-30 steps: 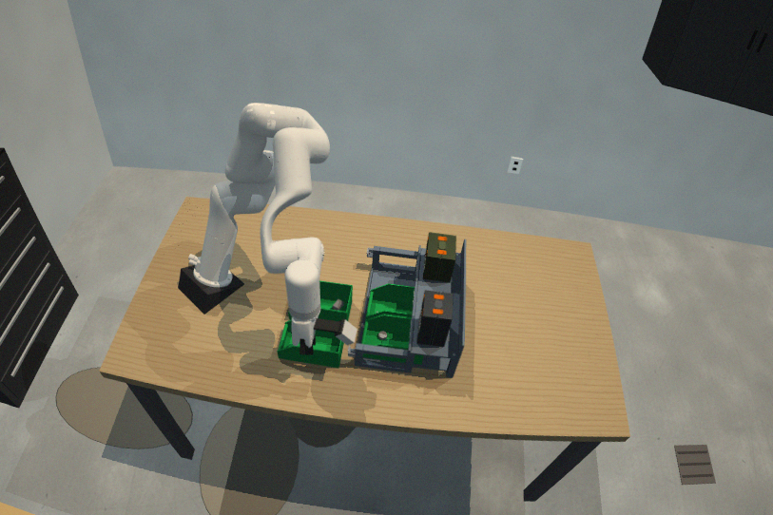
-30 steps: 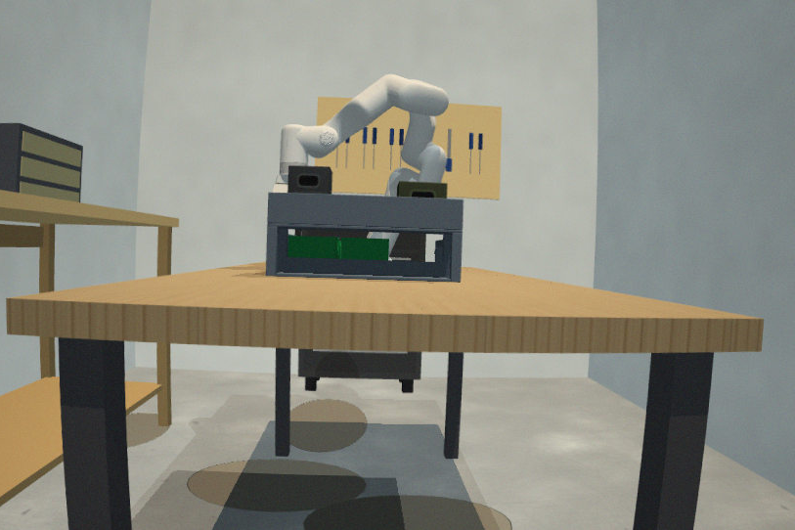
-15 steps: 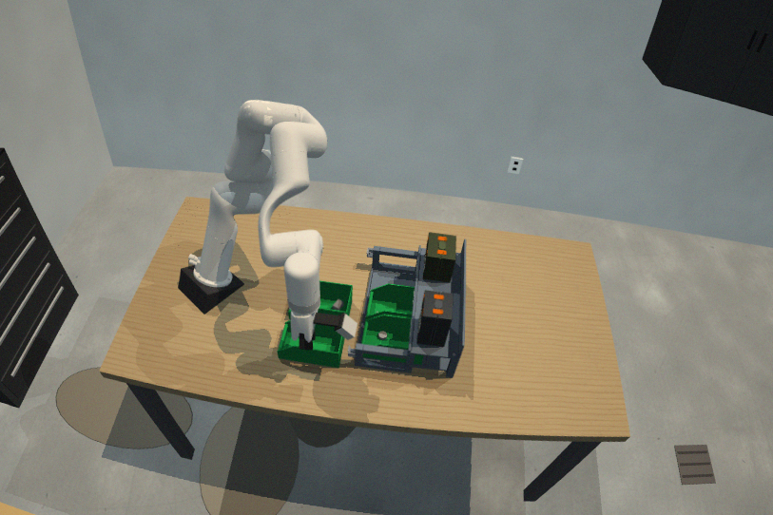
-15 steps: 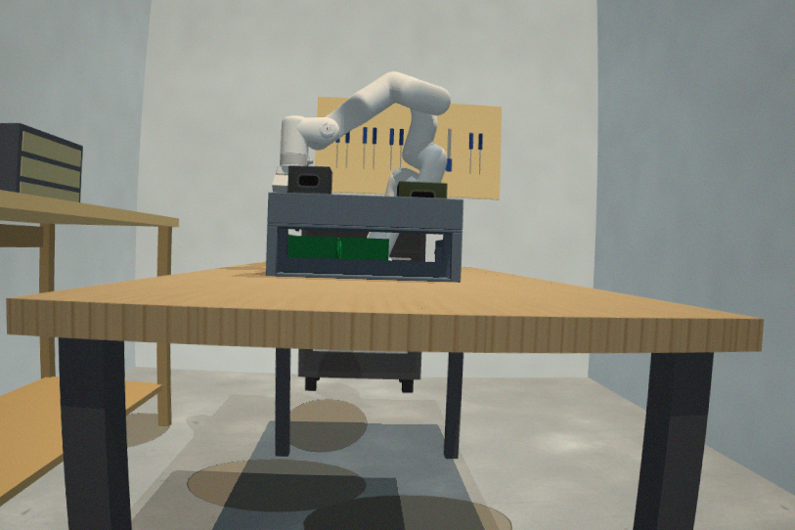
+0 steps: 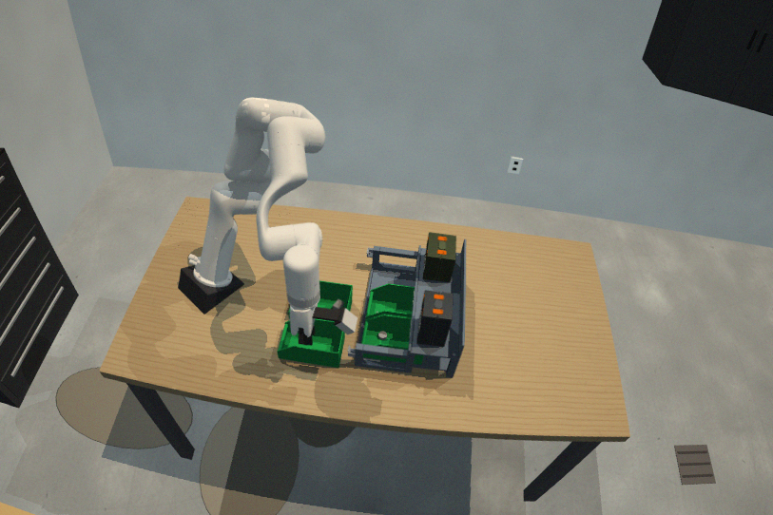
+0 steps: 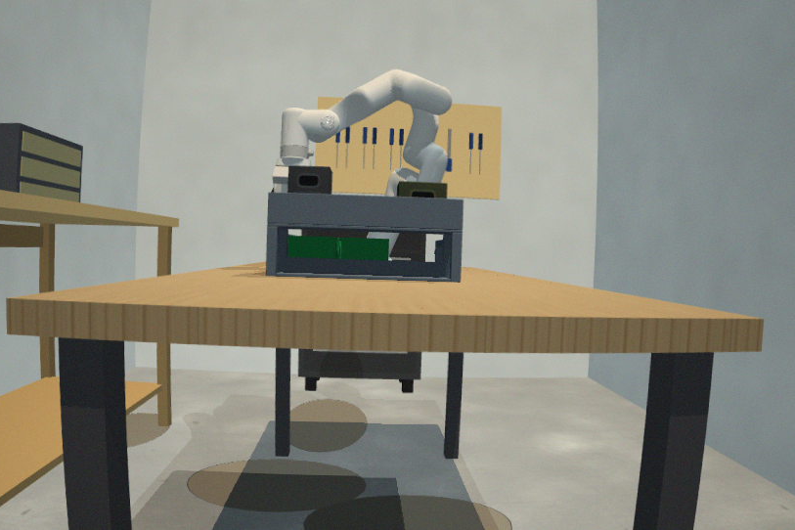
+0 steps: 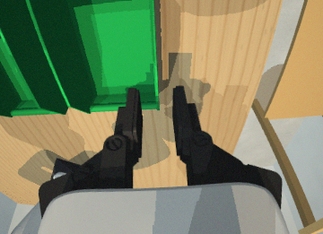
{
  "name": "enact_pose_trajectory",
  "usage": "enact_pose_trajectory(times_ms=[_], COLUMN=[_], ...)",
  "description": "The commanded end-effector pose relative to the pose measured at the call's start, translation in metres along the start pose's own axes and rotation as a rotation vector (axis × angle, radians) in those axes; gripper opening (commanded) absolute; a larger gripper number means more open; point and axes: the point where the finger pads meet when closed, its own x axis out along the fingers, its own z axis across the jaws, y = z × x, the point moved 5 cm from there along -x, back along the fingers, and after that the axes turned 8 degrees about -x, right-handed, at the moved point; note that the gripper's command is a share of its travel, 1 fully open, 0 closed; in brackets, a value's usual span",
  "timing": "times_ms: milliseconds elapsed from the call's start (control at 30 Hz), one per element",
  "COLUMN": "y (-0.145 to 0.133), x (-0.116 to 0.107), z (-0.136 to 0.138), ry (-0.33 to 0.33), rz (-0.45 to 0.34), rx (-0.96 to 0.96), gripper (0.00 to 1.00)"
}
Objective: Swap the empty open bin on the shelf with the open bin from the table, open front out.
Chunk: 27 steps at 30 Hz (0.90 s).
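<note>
An empty green open bin [image 5: 312,346] stands on the table top, left of the grey shelf [image 5: 408,309]. In the wrist view the empty bin [image 7: 102,47] lies below my fingers. My gripper [image 5: 304,335] points down over its near end. In the wrist view my gripper [image 7: 156,102] stands partly open. One finger is over the bin's inside and the other is outside its wall, gripping nothing. A second green bin [image 5: 334,297] with a grey part stands just behind it on the table. The shelf's far place [image 5: 394,262] is empty.
Another green bin [image 5: 389,321] with a grey part sits in the shelf's near place. Two dark boxes [image 5: 441,255] [image 5: 434,316] stand on the shelf's top board. From the exterior view the shelf's back [image 6: 364,234] hides my gripper.
</note>
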Motion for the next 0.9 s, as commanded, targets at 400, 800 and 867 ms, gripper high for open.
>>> enact_pose_trajectory(times_ms=[400,800,867], y=[0.001,0.001,0.001], x=[-0.017,-0.022,-0.022], z=[0.001,0.001,0.001], ry=[-0.004,-0.004,-0.004], rz=[0.002,0.002,0.002], rx=[-0.001,-0.001,-0.001], gripper=[0.26,0.26,0.26])
